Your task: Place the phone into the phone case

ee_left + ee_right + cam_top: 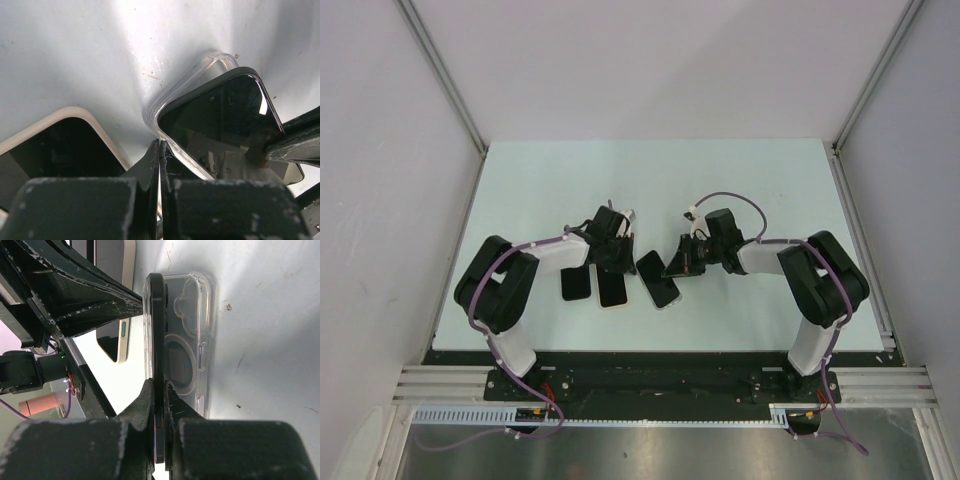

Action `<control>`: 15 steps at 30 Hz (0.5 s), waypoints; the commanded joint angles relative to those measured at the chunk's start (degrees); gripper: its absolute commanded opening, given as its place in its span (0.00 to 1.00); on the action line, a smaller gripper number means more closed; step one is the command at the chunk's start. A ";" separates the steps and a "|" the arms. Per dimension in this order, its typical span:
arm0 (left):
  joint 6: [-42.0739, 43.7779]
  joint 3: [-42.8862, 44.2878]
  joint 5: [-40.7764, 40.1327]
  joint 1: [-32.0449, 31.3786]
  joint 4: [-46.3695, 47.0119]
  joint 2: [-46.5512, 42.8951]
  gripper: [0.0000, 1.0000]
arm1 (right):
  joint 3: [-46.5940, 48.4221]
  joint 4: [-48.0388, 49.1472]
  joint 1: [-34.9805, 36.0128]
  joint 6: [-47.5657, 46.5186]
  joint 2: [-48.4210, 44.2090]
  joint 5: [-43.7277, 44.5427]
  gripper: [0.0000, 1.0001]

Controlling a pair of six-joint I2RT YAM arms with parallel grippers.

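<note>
- Right claw point(160, 390) is clamped on the long edge of the black phone point(154, 330). The phone stands tilted, with its far long edge down in the clear phone case point(192, 340) on the table point(740, 190), near the middle.
- Left claw point(159, 155) is closed, with its tips at the case rim near a corner. I can't tell whether it pins the rim or just touches it.
- Risk: the case is light and slick, so pushing the phone flat could skate it sideways if the left claw isn't really holding it.
- Risk: the right claw's own fingers sit between the phone edge and the case wall, so the near edge may not seat until it lets go, and the phone could then pop out.
- Risk: a corner could ride on the lip, seating the phone only partly.
- A cream-edged phone point(60, 145) lies just beside the case, so there's collision risk for the left claw.
- Text and brands: nothing readable on the phone or case. The case back shows only a ring and a camera cutout.
</note>
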 commanded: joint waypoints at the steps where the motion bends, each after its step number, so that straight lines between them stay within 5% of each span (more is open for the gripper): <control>1: -1.80 -0.91 2.08 -1.32 2.87 1.75 0.00 | -0.85 2.90 1.82 0.78 3.21 3.55 0.00; 7: -1.97 -0.82 2.17 -1.50 2.96 1.40 0.00 | -1.21 1.41 1.57 0.17 2.95 6.01 0.08; 15: -1.80 1.64 0.32 -1.49 0.41 -0.62 0.09 | -0.51 -3.42 -0.02 0.26 -2.23 7.15 0.39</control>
